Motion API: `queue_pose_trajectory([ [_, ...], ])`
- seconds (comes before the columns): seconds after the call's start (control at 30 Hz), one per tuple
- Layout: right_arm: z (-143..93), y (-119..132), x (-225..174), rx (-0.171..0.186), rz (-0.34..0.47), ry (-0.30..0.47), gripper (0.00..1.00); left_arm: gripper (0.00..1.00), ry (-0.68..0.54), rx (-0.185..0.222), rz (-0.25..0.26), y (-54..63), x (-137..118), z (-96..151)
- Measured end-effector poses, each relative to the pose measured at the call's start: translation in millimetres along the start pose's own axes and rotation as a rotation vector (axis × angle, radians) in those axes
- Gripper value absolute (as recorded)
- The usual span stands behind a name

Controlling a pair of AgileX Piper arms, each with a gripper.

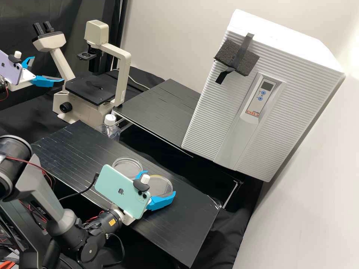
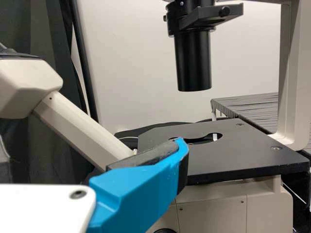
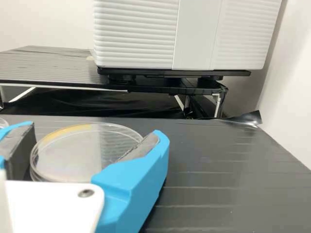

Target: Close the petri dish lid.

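On the worktop (image 1: 194, 224), the right hand (image 1: 159, 183) is at the yellow-edged dish (image 3: 73, 155), at 4 o'clock from the other dish (image 1: 127, 164) in the high view; whether it is clamped on the yellow-edged one or clear of it cannot be told, while the left hand (image 1: 47, 69), at 10 o'clock, stands apart, holding nothing. The step in hand is judged to be picking up the dish; the next move calls for a level lift off the worktop.
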Motion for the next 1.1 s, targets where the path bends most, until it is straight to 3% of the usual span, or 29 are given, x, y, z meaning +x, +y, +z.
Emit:
queue_pose_trajectory([
  [0.5,-2,-1,2,0.004,0.003,0.010,0.00,1.00,0.000,0.000,0.000,0.0,0,0],
  [0.83,-11,9,-6,0.088,0.076,0.028,0.00,1.00,0.000,0.000,0.000,0.0,0,0],
  [1.1,-34,8,-10,0.008,0.078,0.125,0.00,1.00,0.000,0.000,0.000,0.0,0,0],
])
